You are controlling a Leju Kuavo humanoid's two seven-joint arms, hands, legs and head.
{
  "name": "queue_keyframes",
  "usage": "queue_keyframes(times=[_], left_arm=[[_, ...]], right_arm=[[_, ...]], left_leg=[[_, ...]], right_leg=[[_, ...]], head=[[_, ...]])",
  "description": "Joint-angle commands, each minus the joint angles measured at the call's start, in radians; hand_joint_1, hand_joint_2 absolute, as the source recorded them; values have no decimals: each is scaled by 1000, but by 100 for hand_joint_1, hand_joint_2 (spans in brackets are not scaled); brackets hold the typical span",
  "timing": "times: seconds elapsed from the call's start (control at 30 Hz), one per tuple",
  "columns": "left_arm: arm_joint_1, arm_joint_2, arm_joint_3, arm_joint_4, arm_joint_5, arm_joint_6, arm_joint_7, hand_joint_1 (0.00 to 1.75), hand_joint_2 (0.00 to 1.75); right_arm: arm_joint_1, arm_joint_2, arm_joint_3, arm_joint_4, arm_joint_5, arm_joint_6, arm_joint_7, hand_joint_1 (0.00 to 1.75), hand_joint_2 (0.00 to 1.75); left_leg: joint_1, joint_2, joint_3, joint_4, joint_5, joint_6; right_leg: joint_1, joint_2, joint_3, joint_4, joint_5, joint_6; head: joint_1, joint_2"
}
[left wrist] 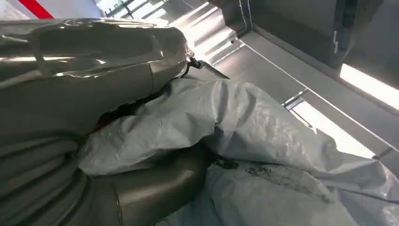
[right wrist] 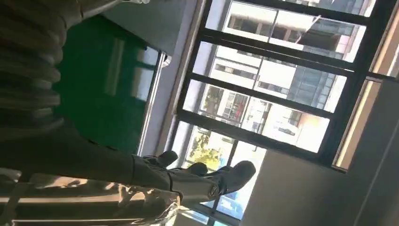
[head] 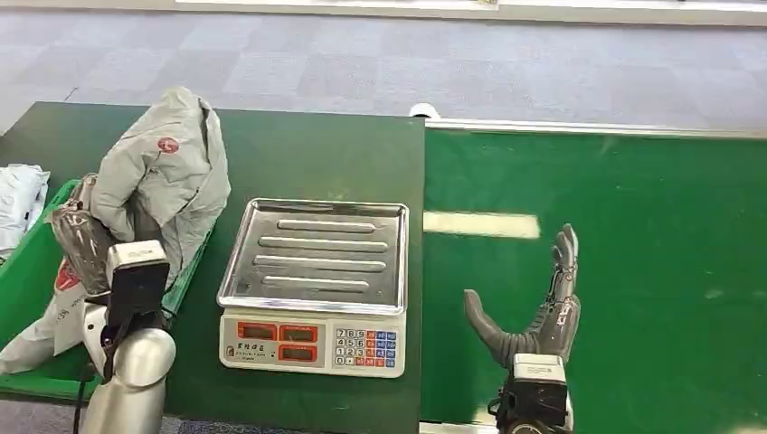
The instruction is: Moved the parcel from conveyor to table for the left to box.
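1. Over the green box at the desk's left end, my left hand grips the grey parcel. The fingers are clamped around the parcel's lower part.
2. Most of the parcel's crumpled plastic rises above that hand and drapes to its right, over the box's right edge. A round red mark shows on the upper face.
3. From the left wrist camera, the parcel lies pressed against my left hand, with wrinkled film spilling past the thumb.
4. To the right of my left hand, a weighing scale stands on the dark green desk. Its steel tray carries nothing. The keypad and red displays face me.
5. Beyond the scale's right side, my right hand hangs above the green conveyor. The fingers are close together and extended forward, the thumb is spread to the left, and the hand holds nothing.
6. Ahead of my right hand, a pale rectangular patch marks the conveyor surface.
7. To the far left of my left hand, another white bag lies past the box.
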Motion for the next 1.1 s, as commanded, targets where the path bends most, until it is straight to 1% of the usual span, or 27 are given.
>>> queue_keyframes(times=[0.03, 0.07, 0.1, 0.13, 0.23, 0.3, 0.33, 0.47, 0.5, 0.53, 0.57, 0.63, 0.67, 0.7, 0.77, 0.8, 0.83, 0.87, 0.9, 0.93, 1.0, 1.03, 1.1], left_arm=[[-33, -16, 80, 59, -100, 7, 63, 166, 175], [-35, -4, 101, 90, -189, -50, 183, 152, 175], [-39, 9, 118, 118, -223, -92, 241, 147, 175], [-43, 22, 140, 156, -242, -109, 278, 166, 175], [-55, 37, 199, 242, -252, -106, 308, 175, 175], [-74, 44, 250, 309, -307, -134, 351, 173, 175], [-74, 48, 254, 310, -305, -133, 350, 175, 175], [-75, 44, 252, 310, -306, -134, 351, 175, 175], [-79, 42, 262, 317, -363, -148, 399, 175, 175], [-85, 46, 270, 334, -401, -165, 432, 169, 175], [-97, 57, 282, 367, -438, -183, 464, 171, 175], [-110, 70, 306, 416, -468, -178, 490, 168, 175], [-114, 76, 320, 438, -471, -168, 491, 166, 175], [-114, 78, 327, 447, -468, -165, 489, 171, 175], [-110, 79, 339, 451, -467, -161, 486, 166, 175], [-105, 79, 345, 446, -469, -156, 487, 161, 175], [-105, 77, 350, 444, -469, -154, 488, 154, 175], [-102, 75, 358, 437, -466, -149, 490, 157, 175], [-99, 73, 365, 431, -458, -143, 489, 155, 175], [-99, 73, 371, 428, -448, -136, 485, 148, 175], [-93, 72, 380, 421, -438, -128, 481, 127, 175], [-88, 71, 388, 414, -426, -111, 473, 0, 175], [-79, 67, 393, 406, -389, -89, 444, 0, 175]], right_arm=[[-28, 5, -27, 89, 2, 4, 9, 0, 175], [-28, 8, -31, 93, 6, 2, 10, 0, 175], [-27, 9, -33, 93, 9, 2, 12, 0, 175], [-24, 8, -33, 91, 9, 5, 13, 0, 175], [-23, 7, -28, 92, 11, 7, 18, 0, 175], [-29, 6, -22, 100, 11, 3, 21, 0, 175], [-28, 6, -22, 101, 11, 2, 21, 0, 175], [-28, 6, -22, 100, 11, 2, 21, 0, 175], [-28, 5, -20, 99, 11, 2, 25, 0, 175], [-28, 4, -17, 100, 11, 1, 29, 0, 175], [-27, 4, -12, 101, 13, 0, 32, 0, 175], [-25, 4, -6, 102, 15, -1, 35, 0, 175], [-25, 5, -3, 102, 16, -2, 38, 0, 175], [-25, 6, -2, 103, 17, -4, 39, 0, 175], [-23, 5, 0, 103, 19, -5, 43, 0, 175], [-22, 5, 0, 103, 19, -6, 43, 0, 175], [-23, 6, 1, 103, 21, -7, 45, 0, 175], [-23, 6, 2, 102, 22, -7, 47, 0, 175], [-21, 6, 3, 100, 23, -7, 49, 0, 175], [-21, 7, 3, 100, 24, -8, 52, 0, 175], [-19, 7, 3, 99, 27, -9, 54, 0, 175], [-18, 9, 3, 100, 28, -9, 55, 0, 175], [-15, 10, 4, 101, 31, -10, 57, 0, 175]], left_leg=[[0, 0, 0, -1, 0, 1], [0, 1, 0, -2, 2, 3], [0, 1, 0, -1, 1, 1], [0, 2, 1, -2, 2, 2], [0, 1, 2, -2, 1, 1], [0, 2, 2, -2, 1, 1], [0, 4, 2, -5, 3, 1], [0, 2, 2, -1, 1, 1], [0, 2, 1, -1, 0, 1], [0, 2, 1, -1, 1, 2], [0, 1, 1, -1, 1, 1], [0, 1, 1, -2, 1, 1], [0, 2, 1, -2, 2, 2], [0, 2, 1, -3, 2, 2], [0, 4, 0, -4, 3, 2], [0, 4, 1, -4, 2, 1], [0, 2, 1, -1, 1, 0], [1, 3, 1, -4, 3, 1], [1, 2, 0, -2, 2, 1], [1, 3, 0, -2, 2, 1], [1, 3, 0, -2, 1, 2], [1, 2, 0, -1, 0, 1], [1, 3, 0, -2, 1, 2]], right_leg=[[1, 0, 0, -1, 1, -1], [1, 0, 0, -3, 2, -3], [1, 0, 0, -1, 1, -2], [1, 1, 1, -2, 2, -3], [0, 1, 2, -1, 1, -2], [0, 1, 1, -1, 1, -2], [1, 2, 0, -3, 4, -4], [1, 1, 1, -1, 1, -2], [1, 1, 0, 0, 1, -2], [1, 0, 0, -1, 1, -2], [1, 0, 1, -1, 1, -2], [0, 0, 1, -1, 1, -2], [1, 0, 1, -2, 2, -3], [1, 1, 0, -2, 3, -4], [1, 3, -1, -2, 4, -5], [1, 3, -1, -2, 3, -5], [1, 1, 0, -1, 1, -2], [1, 1, -1, -3, 3, -5], [1, 1, 0, -1, 2, -4], [1, 2, -1, -2, 2, -4], [1, 1, -1, -2, 2, -3], [1, 1, 0, -1, 1, -2], [1, 2, 0, -2, 2, -3]], head=[[0, 0], [0, 0], [0, 0], [0, 0], [1, 0], [0, 0], [0, 0], [0, 0], [0, 0], [0, 0], [1, 0], [1, 0], [1, 0], [1, 0], [0, 0], [0, 0], [1, 0], [1, 0], [0, 0], [0, 0], [0, 0], [0, 0], [0, 0]])
